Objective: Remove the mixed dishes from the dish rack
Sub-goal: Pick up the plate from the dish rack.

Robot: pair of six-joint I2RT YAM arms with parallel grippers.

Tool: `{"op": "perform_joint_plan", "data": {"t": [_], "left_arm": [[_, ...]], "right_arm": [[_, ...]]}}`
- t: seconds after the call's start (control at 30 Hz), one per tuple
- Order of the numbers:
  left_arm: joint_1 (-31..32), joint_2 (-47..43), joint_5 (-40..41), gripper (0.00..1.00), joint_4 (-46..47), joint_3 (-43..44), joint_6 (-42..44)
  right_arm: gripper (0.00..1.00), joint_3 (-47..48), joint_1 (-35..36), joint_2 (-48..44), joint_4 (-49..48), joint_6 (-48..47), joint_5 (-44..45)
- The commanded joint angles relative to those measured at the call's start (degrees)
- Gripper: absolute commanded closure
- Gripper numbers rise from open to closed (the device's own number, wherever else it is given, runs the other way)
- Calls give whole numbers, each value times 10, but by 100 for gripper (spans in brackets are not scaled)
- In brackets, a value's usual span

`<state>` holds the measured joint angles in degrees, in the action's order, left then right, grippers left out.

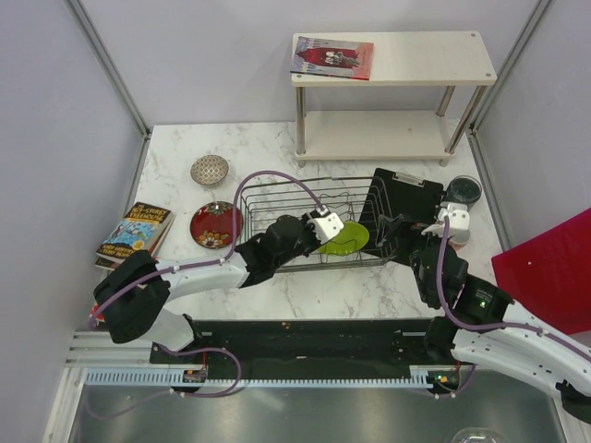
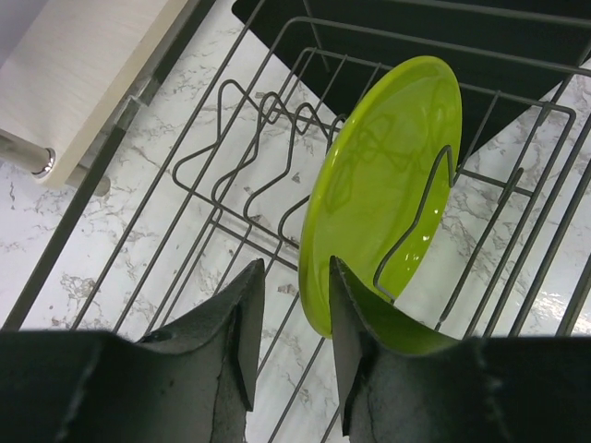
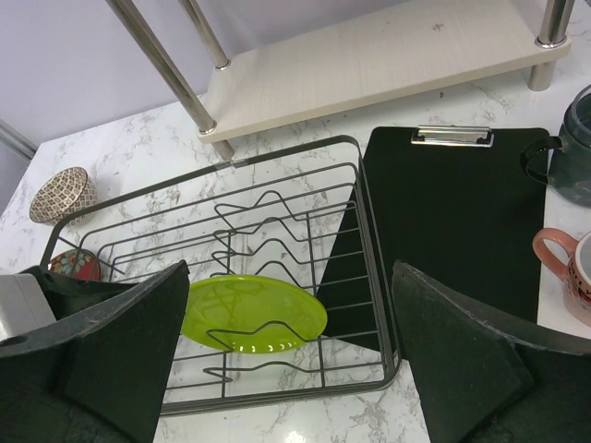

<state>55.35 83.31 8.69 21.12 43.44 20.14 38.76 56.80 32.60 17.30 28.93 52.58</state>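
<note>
Left claw, half-open, straddles the lime-green plate rim; right claw gapes empty.

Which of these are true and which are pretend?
1. The lime-green plate stands in the dish rack. True.
2. The red patterned dish is in the rack too. False: it lies on the table, left of the rack.
3. The right gripper holds the small pink cup. False: its jaws are wide open and empty, and the cup stands on the table.
4. A book lies on top of the shelf. True.
5. The left gripper is up by the shelf. False: it is down in the rack, at the plate's rim.
</note>
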Motion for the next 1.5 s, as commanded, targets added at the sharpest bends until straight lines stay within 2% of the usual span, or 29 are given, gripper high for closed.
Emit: {"op": "perform_joint_plan", "data": {"t": [0.0, 0.43, 0.53, 0.7, 1.23, 1.47], "left_arm": [[0, 7, -11, 61, 48, -15, -12], [5, 38, -3, 68, 82, -39, -11], [5, 41, -8, 74, 91, -42, -15], [9, 30, 5, 98, 98, -47, -13], [36, -89, 78, 98, 170, -100, 17], [73, -190, 144, 98, 236, -129, 99]], "right_arm": [[3, -4, 1, -8, 0, 2, 13], [3, -4, 1, 5, 0, 12, 8], [3, -5, 1, -1, 2, 12, 9], [2, -8, 1, -5, 5, 12, 10], [3, -7, 1, 2, 5, 17, 9], [2, -8, 1, -5, 5, 14, 16]]}}
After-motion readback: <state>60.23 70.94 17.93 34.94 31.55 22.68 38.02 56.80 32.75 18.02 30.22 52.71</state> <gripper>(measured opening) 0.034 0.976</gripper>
